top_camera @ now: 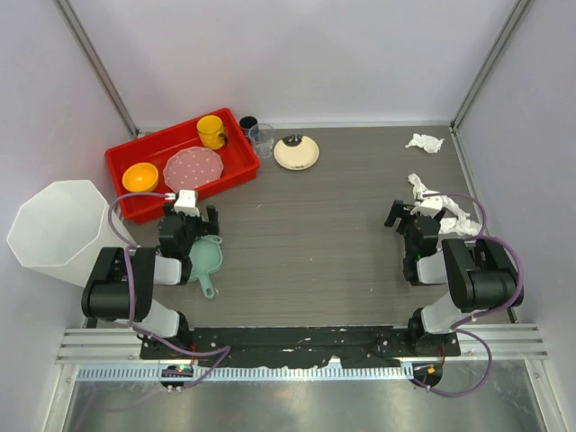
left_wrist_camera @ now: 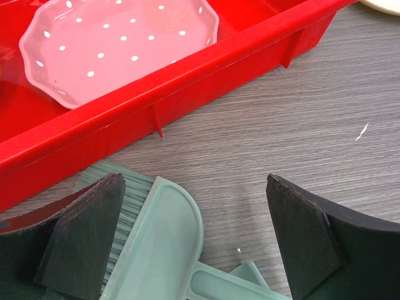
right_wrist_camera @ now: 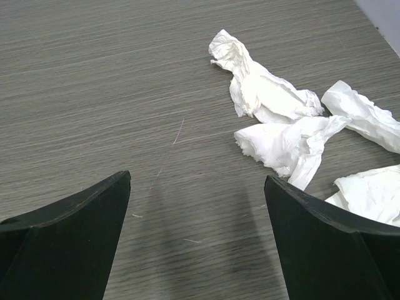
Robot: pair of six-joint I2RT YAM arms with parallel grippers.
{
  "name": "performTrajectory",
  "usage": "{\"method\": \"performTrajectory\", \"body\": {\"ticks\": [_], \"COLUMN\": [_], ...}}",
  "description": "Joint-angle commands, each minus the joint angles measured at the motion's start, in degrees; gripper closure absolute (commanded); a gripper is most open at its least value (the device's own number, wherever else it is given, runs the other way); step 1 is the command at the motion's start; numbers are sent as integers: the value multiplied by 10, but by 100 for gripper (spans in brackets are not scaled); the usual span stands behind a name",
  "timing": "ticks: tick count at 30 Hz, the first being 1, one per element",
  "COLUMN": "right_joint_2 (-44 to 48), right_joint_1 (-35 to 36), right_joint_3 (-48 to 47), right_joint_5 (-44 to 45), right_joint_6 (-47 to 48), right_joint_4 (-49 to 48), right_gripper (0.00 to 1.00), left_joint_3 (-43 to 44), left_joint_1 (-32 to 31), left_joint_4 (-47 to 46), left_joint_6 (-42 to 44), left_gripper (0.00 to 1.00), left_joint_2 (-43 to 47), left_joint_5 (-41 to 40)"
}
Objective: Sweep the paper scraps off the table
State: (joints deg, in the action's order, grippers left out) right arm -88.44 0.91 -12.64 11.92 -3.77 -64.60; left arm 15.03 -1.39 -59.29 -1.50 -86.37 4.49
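Crumpled white paper scraps (top_camera: 450, 209) lie on the grey wood-grain table (top_camera: 315, 225) at the right; one more scrap (top_camera: 424, 141) lies at the far right corner. In the right wrist view the scraps (right_wrist_camera: 281, 119) lie ahead and right of my open, empty right gripper (right_wrist_camera: 197, 181), which also shows from above (top_camera: 407, 214). My left gripper (top_camera: 187, 216) is open and empty. In the left wrist view it (left_wrist_camera: 194, 187) hovers over a pale green brush and dustpan (left_wrist_camera: 159, 244), the brush between the fingers, not gripped. The green set also shows from above (top_camera: 205, 261).
A red tray (top_camera: 121, 162) at the back left holds a pink dotted plate (top_camera: 193, 167), an orange bowl (top_camera: 140, 176) and a yellow mug (top_camera: 211, 131). A cream plate (top_camera: 296, 152) and a glass (top_camera: 261, 139) stand to the right of it. A white bin (top_camera: 58, 232) stands at the left edge.
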Motion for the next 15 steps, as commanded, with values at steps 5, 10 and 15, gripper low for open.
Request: {"method": "performTrajectory", "body": {"ticks": [5, 10, 15], "right_joint_2": [4, 83, 147], "right_joint_1": [0, 1, 5], "right_joint_3": [-13, -46, -55], "right_joint_5": [12, 21, 48], "right_joint_6": [-4, -4, -28], "right_joint_4": [-24, 90, 142], "right_gripper": [7, 8, 8], "left_joint_3": [10, 11, 21], "left_joint_1": [5, 5, 6], "left_joint_4": [-23, -21, 26], "left_joint_6": [-11, -11, 3], "left_gripper": [0, 0, 1], "left_joint_2": [8, 9, 38], "left_joint_5": [-12, -8, 31]}}
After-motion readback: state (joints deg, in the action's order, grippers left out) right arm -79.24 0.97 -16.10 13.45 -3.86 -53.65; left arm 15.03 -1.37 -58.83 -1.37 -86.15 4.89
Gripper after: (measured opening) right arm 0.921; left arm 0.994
